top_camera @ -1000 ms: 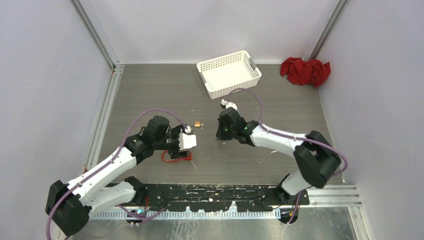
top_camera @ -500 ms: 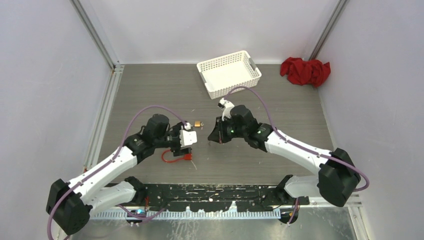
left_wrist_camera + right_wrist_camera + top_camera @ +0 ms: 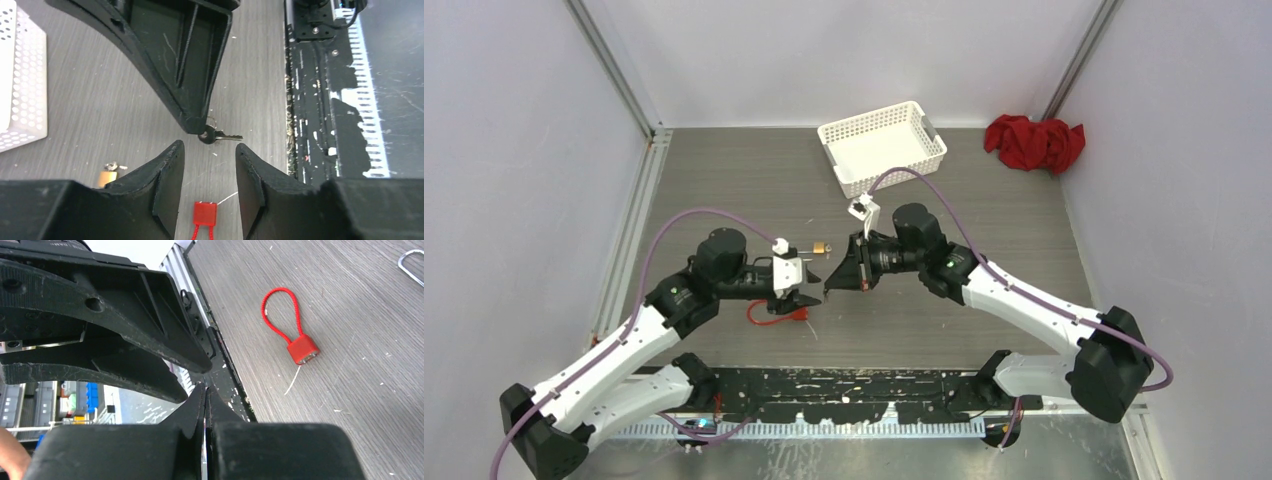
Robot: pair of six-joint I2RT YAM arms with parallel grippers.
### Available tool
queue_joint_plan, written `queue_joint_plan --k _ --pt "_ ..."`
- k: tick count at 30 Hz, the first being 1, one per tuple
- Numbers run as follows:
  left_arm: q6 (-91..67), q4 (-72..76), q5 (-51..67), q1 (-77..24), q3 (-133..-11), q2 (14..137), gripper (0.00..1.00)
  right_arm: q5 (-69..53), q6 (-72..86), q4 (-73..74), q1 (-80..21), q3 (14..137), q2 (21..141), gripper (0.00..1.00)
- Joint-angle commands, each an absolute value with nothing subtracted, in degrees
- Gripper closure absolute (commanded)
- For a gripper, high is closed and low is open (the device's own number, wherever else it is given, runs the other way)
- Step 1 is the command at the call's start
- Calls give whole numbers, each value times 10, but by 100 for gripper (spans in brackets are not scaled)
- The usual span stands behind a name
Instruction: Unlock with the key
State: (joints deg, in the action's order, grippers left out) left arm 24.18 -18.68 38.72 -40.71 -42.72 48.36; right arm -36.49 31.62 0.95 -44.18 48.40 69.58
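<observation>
The red lock (image 3: 302,349) lies on the table (image 3: 350,300), its cable loop reaching up and left. Down-left of the lock, the right gripper (image 3: 206,392) has its fingers pressed together. Left of the lock, the left gripper (image 3: 197,383) holds its fingers apart. A pale thread (image 3: 292,381) lies just below the lock.
</observation>
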Motion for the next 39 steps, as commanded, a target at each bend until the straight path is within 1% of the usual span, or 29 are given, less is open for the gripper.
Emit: queue_joint_plan --k 1,6,9,11,13,17,19,22,26,28,30,34,39 --pt "198 -180 419 -420 -434 468 57 -399 329 -28 -443 513 674 99" --pt "196 -185 412 -422 -426 468 56 -390 340 -38 -443 509 672 99" --pt "209 -158 342 -425 -407 452 54 -351 334 -17 -443 514 668 99" --pt "212 -150 293 -425 -395 442 49 -305 325 -1 -442 515 657 99" --pt "199 -180 284 -425 -400 438 45 -260 316 9 -443 513 646 99" --pt "83 -209 311 -425 -399 432 39 -170 308 2 -443 506 616 99" --pt "8 -184 309 -424 -398 433 36 -146 309 -15 -444 496 599 99" --pt "-111 -150 315 -414 -425 465 35 -109 312 -41 -447 479 581 99" --pt "-286 -64 392 -365 -458 521 36 -68 315 -69 -457 459 557 99" --pt "-341 -41 432 -345 -483 551 37 -56 310 -78 -464 454 553 99" --pt "-384 -23 461 -330 -504 575 41 -52 306 -79 -471 453 555 99" --pt "-406 -18 472 -323 -517 588 50 -55 312 -99 -474 441 557 99" --pt "-424 -22 482 -316 -512 590 57 -60 329 -121 -476 426 559 99"
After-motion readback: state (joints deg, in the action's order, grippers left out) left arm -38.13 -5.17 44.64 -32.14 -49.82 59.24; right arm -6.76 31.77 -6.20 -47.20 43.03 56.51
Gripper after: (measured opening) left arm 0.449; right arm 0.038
